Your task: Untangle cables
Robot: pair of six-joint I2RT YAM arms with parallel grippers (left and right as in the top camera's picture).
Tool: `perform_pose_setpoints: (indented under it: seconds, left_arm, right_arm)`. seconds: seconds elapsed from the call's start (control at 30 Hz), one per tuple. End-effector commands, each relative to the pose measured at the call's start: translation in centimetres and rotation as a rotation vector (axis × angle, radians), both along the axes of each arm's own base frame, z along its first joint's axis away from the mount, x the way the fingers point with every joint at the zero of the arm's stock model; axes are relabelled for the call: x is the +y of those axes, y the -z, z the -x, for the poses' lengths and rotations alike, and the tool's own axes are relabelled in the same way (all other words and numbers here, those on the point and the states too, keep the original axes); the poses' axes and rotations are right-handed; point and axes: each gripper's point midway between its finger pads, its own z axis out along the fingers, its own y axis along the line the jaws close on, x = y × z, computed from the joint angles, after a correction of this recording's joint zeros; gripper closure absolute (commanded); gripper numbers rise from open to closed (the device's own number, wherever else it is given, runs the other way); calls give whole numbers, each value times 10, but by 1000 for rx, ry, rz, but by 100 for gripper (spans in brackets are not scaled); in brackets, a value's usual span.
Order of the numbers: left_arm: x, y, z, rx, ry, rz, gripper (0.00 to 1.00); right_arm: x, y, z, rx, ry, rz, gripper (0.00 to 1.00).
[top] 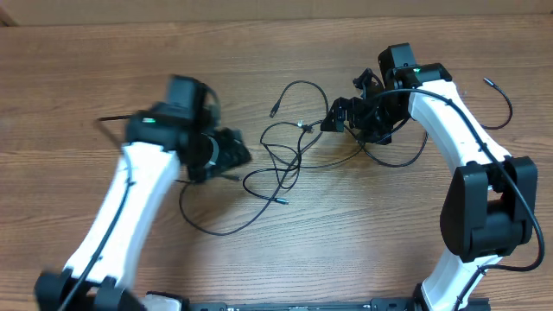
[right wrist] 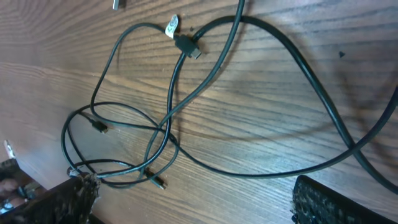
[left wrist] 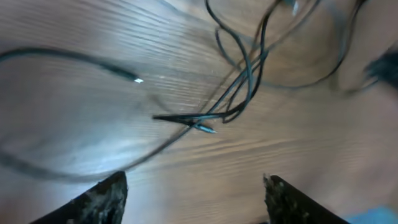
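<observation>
Now grip with care. Keep left gripper (left wrist: 194,190), partly open and empty, low over the bench (top: 346,259); pinch just one strand at the near loop of the cables (right wrist: 166,127), lying loose mid-bench between both arms. Aim right gripper (right wrist: 193,196), spread wide and holding nothing, at a single strand by the crossing. Avoid closing on two strands together. Pull apart slowly, sideways, watching the far plug (top: 275,112) for snags.

Even light, apparent left-wrist motion blur.
</observation>
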Motion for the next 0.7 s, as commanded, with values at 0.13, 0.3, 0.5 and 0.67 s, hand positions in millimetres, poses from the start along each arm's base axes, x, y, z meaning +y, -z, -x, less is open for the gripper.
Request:
perform_pose_setpoints:
  seconds: [0.13, 0.3, 0.5, 0.67]
  left_arm:
    - [-15, 58, -4, -79, 417, -122, 15]
    - [4, 87, -29, -119, 466, -285, 15]
    - [-35, 107, -20, -174, 779, -98, 28]
    - [-55, 116, 12, -129, 951, 66, 75]
  right_arm:
    - [-2, 2, -2, -15, -7, 10, 0]
    - [-2, 2, -2, -16, -7, 10, 0]
    - [-2, 2, -2, -16, -8, 9, 0]
    - [-1, 2, 1, -4, -10, 10, 0]
